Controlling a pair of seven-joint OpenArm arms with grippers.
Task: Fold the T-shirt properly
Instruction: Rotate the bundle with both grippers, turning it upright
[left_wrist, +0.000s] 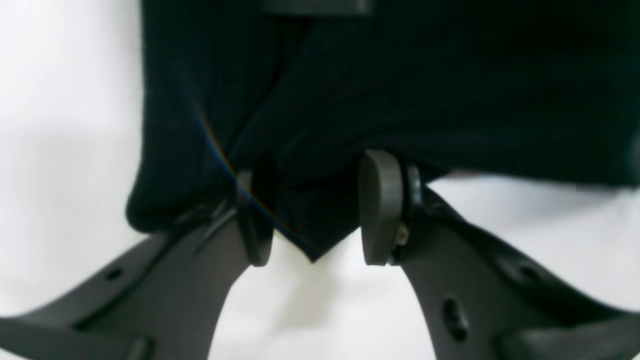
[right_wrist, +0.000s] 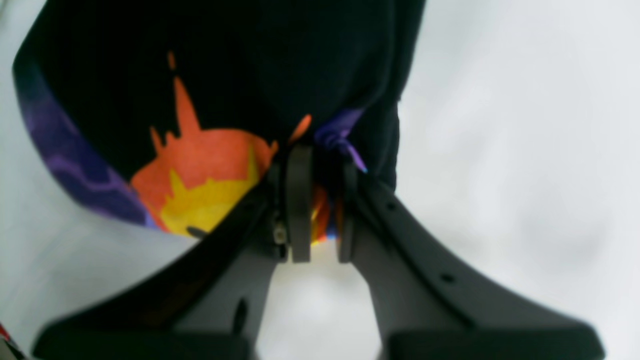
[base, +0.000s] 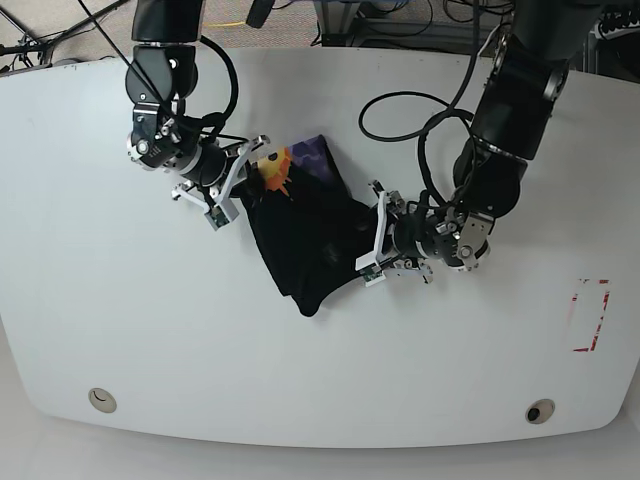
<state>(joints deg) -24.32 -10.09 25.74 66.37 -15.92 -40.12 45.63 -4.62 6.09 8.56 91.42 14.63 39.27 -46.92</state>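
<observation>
The black T-shirt (base: 310, 235) lies bunched and partly folded at the middle of the white table (base: 150, 330), its orange-yellow and purple print (base: 278, 170) at the upper left end. My right gripper (base: 235, 185) is shut on the printed edge (right_wrist: 200, 170); in the right wrist view its fingers (right_wrist: 299, 200) pinch cloth between them, gripper (right_wrist: 320, 167). My left gripper (base: 375, 240) is at the shirt's right edge. In the left wrist view its jaws stand apart, gripper (left_wrist: 317, 200), with a pointed corner of the black T-shirt (left_wrist: 310, 235) hanging between the pads (left_wrist: 380, 207).
Black cables (base: 420, 120) loop over the table behind the left arm. A red outlined mark (base: 590, 315) sits near the right edge. Two round holes (base: 100, 400) (base: 540, 412) are near the front edge. Cluttered equipment stands beyond the far edge.
</observation>
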